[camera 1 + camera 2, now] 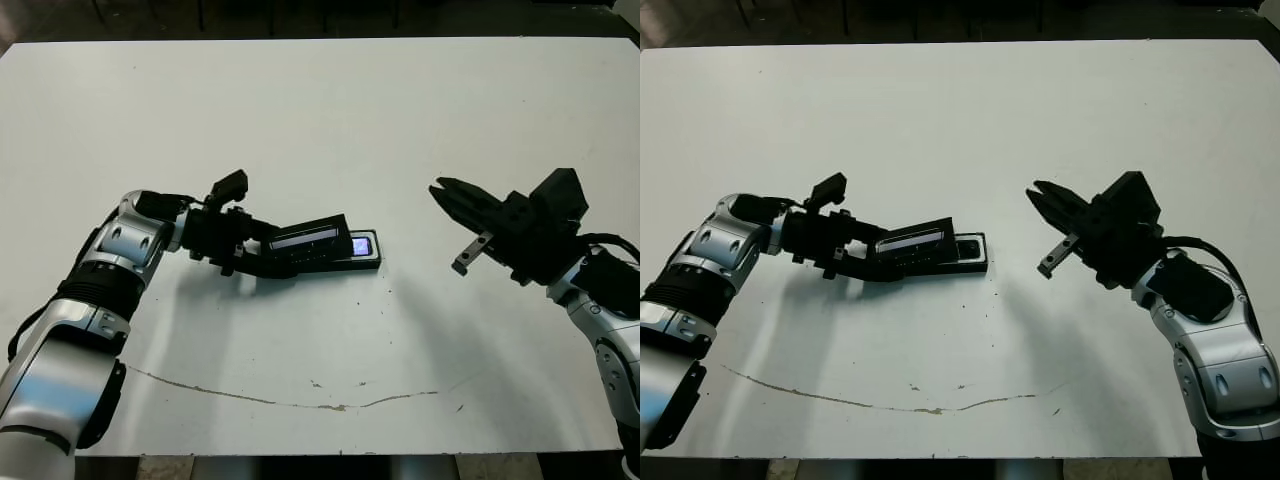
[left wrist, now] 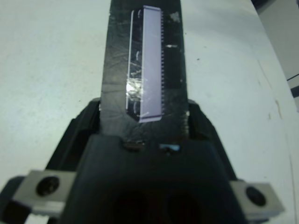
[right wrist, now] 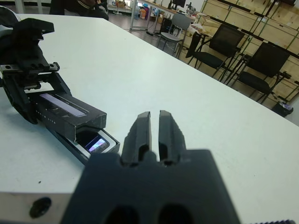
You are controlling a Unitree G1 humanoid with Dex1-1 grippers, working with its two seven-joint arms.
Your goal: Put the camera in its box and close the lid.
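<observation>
Head view, counter (image 1: 320,110): white, wide; a thin brownish crack-like line runs across its near part.
Head view, left gripper (image 1: 262,247): reaches in from the left, clamped tight on the near end of the lid (image 1: 308,240).
Head view, lid: black panel with a pale shiny window strip, held tilted, its far end raised and lying over the box (image 1: 372,262).
Head view, box: low black tray on the counter about mid-table, mostly covered by the lid; only its right end shows.
Head view, camera (image 1: 361,246): lies inside the box; its small bluish-white lit screen shows at the uncovered right end.
Head view, right gripper (image 1: 440,190): hangs above the counter, well apart from the box on the right side, pointing towards it; fingers pressed nearly together, nothing between them.

Left wrist view, lid (image 2: 145,70): fills the middle, running away from the gripper body, the window strip glinting; its near end sits pinched between the two fingers (image 2: 79,135).

Right wrist view, right gripper (image 3: 154,122): two black fingers side by side with only a thin slit between, empty.
Right wrist view, box (image 3: 79,151): the lid slants over it, the open end showing the lit camera screen (image 3: 95,144).
Right wrist view, background: chairs (image 3: 224,46) and shelving beyond the counter edge.
</observation>
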